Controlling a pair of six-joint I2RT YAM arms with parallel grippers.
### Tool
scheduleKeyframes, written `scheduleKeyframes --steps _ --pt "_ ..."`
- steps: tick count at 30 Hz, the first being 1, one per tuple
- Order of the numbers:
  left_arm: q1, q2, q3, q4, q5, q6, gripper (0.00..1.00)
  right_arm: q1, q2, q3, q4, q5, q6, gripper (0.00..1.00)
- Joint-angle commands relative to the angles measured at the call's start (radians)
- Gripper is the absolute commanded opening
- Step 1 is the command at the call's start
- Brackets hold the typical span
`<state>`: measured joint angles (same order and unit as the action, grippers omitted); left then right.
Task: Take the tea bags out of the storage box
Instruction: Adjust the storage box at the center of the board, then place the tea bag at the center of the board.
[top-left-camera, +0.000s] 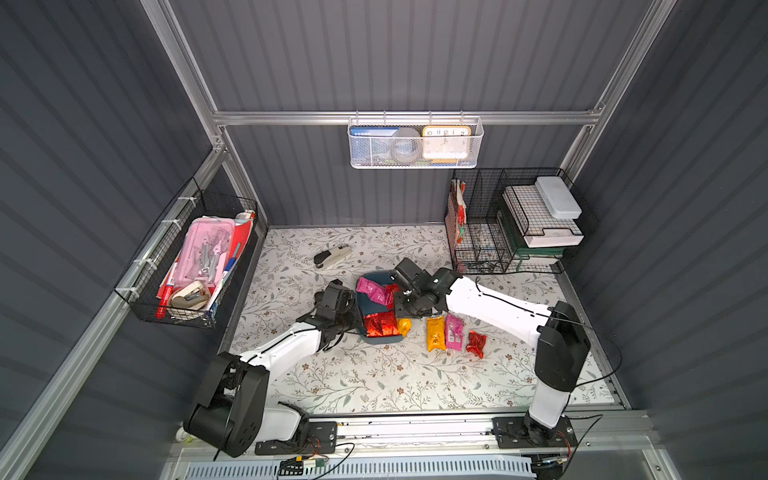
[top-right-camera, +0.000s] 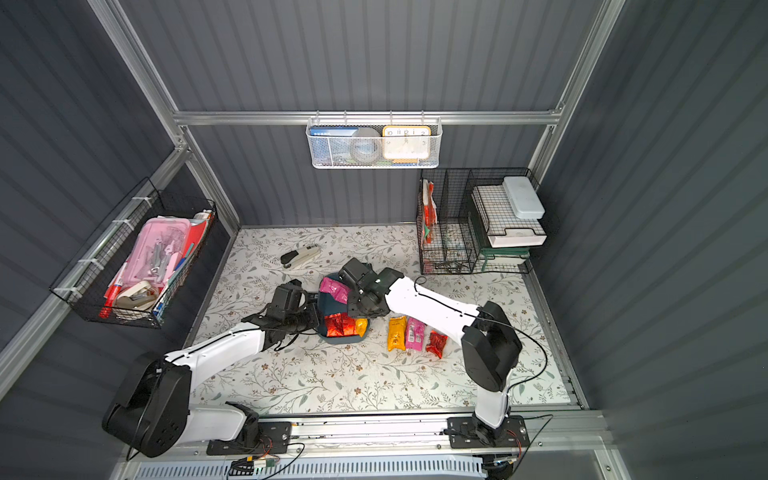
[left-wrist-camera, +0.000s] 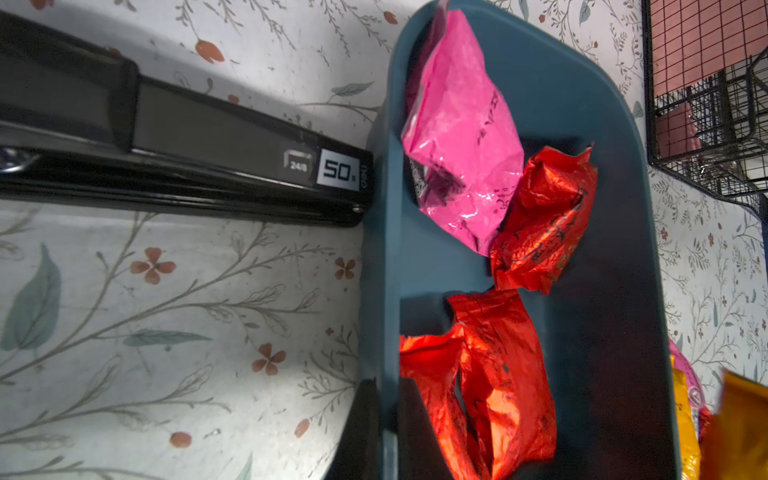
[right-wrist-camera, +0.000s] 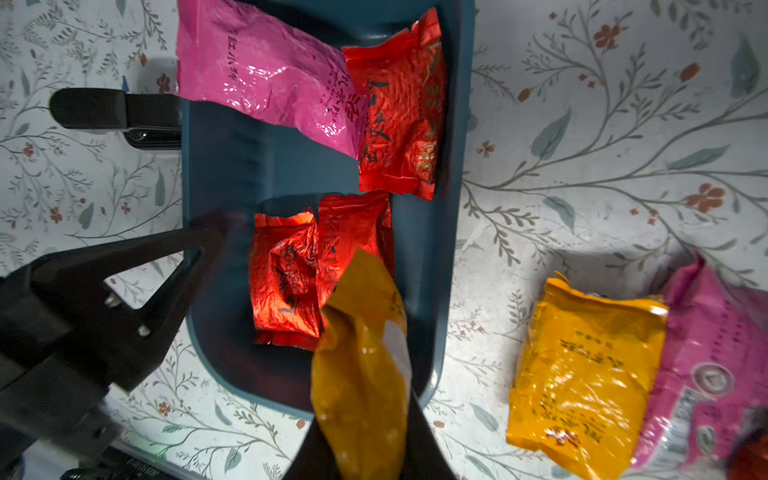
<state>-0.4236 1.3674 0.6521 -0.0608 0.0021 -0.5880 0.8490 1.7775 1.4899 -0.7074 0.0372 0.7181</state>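
Note:
The dark teal storage box (top-left-camera: 369, 306) (top-right-camera: 332, 305) lies mid-table. Inside it are a pink tea bag (top-left-camera: 372, 289) (right-wrist-camera: 266, 75) and three red tea bags (top-left-camera: 380, 324) (left-wrist-camera: 540, 220). My left gripper (top-left-camera: 356, 322) (left-wrist-camera: 390, 436) is shut on the box's left wall (left-wrist-camera: 386, 291), one finger on each side. My right gripper (top-left-camera: 402, 316) (right-wrist-camera: 361, 449) is shut on an orange-yellow tea bag (right-wrist-camera: 361, 345) (top-left-camera: 404, 326), which hangs over the box's near right corner. On the table right of the box lie an orange-yellow tea bag (top-left-camera: 435, 333), a pink one (top-left-camera: 454, 331) and a red one (top-left-camera: 476, 343).
A beige stapler (top-left-camera: 332, 257) lies just beyond the box's far left corner. Black wire racks (top-left-camera: 498, 232) stand at the back right. A black wire basket (top-left-camera: 187, 266) hangs on the left wall and a white mesh basket (top-left-camera: 415, 143) on the back rail.

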Motion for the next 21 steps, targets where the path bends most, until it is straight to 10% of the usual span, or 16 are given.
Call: scheduleKeyframes --steps 1,10,21 --pt "0.002 -0.018 0.022 0.022 -0.002 0.033 0.07 -0.045 -0.118 -0.089 0.09 -0.039 0.015 0.01" --pt "0.002 -0.017 0.023 0.035 0.007 0.042 0.07 -0.188 -0.317 -0.361 0.186 -0.03 0.017 0.01" --pt "0.002 -0.022 0.012 0.045 0.006 0.033 0.07 -0.214 -0.187 -0.439 0.319 -0.218 0.075 0.0"
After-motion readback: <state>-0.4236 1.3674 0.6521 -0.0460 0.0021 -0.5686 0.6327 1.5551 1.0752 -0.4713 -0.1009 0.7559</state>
